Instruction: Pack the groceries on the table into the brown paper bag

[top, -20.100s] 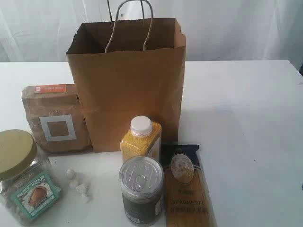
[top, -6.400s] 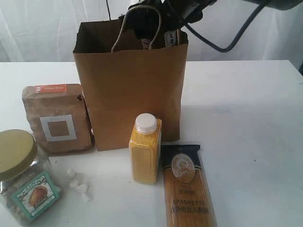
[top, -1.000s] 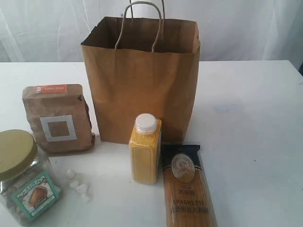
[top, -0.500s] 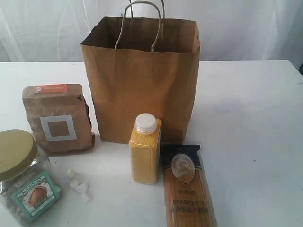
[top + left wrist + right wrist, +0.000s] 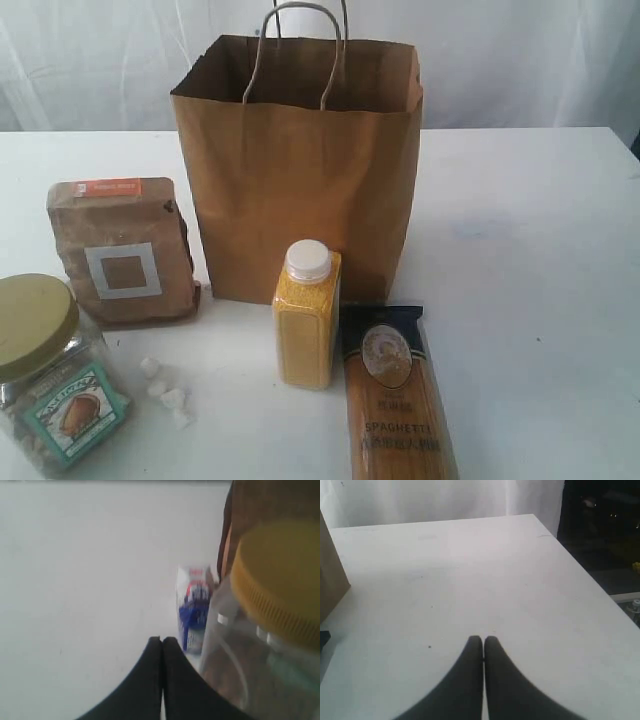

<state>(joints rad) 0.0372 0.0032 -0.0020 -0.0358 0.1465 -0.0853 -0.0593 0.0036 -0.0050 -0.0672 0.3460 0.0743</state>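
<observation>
Bare table (image 5: 530,250) right of the brown paper bag (image 5: 300,190); pouch (image 5: 122,250), jar (image 5: 50,375), bottle (image 5: 306,318), spaghetti packet (image 5: 398,400) close before it.

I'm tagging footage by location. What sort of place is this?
Probably a staged lab setup, not a kitchen: plain white tabletop, white curtain backdrop, tall brown kraft paper bag.

A white, softly pleated curtain (image 5: 520,60) hangs behind the white table (image 5: 530,250), evenly and brightly lit. Past one table edge lies a dark area (image 5: 600,530), possibly an unlit room.
</observation>
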